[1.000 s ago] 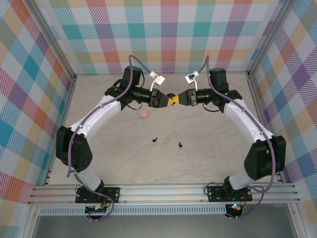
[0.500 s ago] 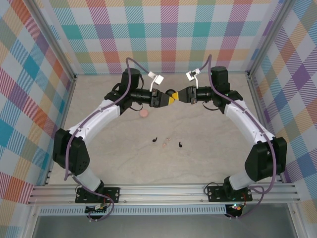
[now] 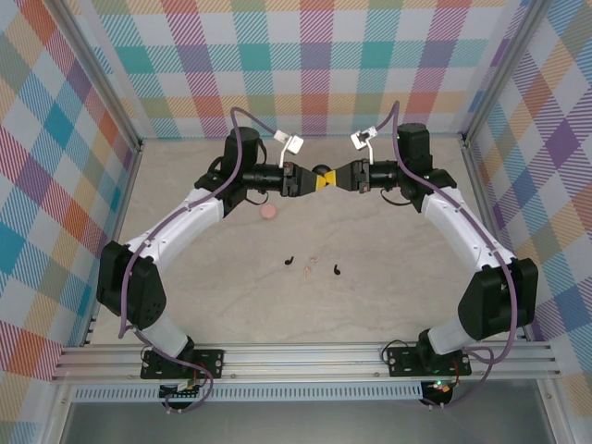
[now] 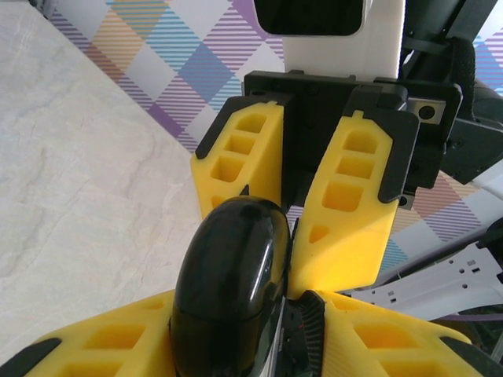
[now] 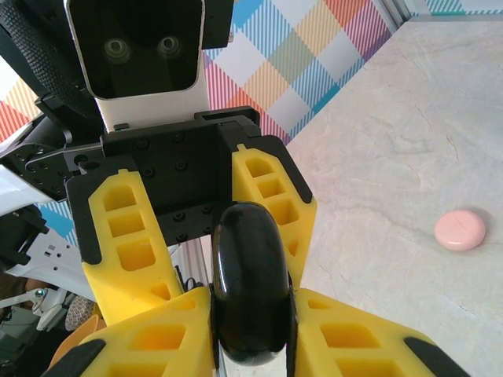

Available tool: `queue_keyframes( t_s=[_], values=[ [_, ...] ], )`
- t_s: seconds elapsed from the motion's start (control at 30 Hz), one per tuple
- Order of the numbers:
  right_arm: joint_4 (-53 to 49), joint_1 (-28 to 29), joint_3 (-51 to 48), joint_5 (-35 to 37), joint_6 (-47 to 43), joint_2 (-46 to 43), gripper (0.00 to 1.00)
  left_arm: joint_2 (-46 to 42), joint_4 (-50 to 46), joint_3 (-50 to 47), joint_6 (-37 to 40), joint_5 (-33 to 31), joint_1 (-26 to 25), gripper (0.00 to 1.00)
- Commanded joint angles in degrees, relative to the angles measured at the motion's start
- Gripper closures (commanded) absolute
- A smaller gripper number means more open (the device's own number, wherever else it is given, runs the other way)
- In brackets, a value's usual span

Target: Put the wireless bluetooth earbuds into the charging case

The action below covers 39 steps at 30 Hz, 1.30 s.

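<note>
A glossy black oval pod with a seam (image 3: 323,176), which looks like the charging case, hangs in the air at the back centre. My left gripper (image 3: 313,179) and right gripper (image 3: 335,176) meet there, each shut on one end of it. In the left wrist view the pod (image 4: 228,283) sits between my yellow fingers (image 4: 102,345), with the other gripper's fingers (image 4: 350,212) beyond. The right wrist view has the pod (image 5: 250,290) the same way. Two black earbuds (image 3: 289,262) (image 3: 337,270) lie on the table in front. A salmon-pink puck (image 3: 268,211) (image 5: 460,230) rests on the table below the left arm.
The pale marble-look tabletop (image 3: 388,296) is bounded by checked walls (image 3: 314,65) at the back and sides. An aluminium rail (image 3: 305,356) runs along the near edge with both arm bases on it.
Both grippers, still joined on the black pod, have risen and shifted a little toward the back wall. The earbuds and the pink puck have not moved.
</note>
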Motion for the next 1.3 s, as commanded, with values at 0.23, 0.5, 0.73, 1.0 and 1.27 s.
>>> queue_keyframes(
  t_s=[0.23, 0.5, 0.73, 1.0, 1.27],
  values=[
    [-0.01, 0.13, -0.69, -2.25, -0.68, -1.24, 0.72, -1.08, 6.08, -0.63, -3.04, -0.07, -0.42, 0.68],
    [-1.41, 0.84, -0.50, -2.74, -1.95, -0.61, 0.71, -0.42, 8.10, -0.76, -4.75, -0.14, -0.60, 0.66],
    [-2.03, 1.28, -0.20, -3.11, -2.51, -0.26, 0.71, -0.15, 8.28, -0.51, -4.71, 0.30, -0.78, 0.68],
    [-5.17, 2.18, 1.03, -3.07, -4.78, 0.53, 0.71, 0.71, 7.48, 0.22, -4.77, -0.16, -1.11, 0.69],
    [-6.58, 2.42, 1.03, -1.15, -5.63, -0.19, 0.67, 1.52, 1.98, 2.40, 1.41, -3.20, -1.92, 0.88]
  ],
)
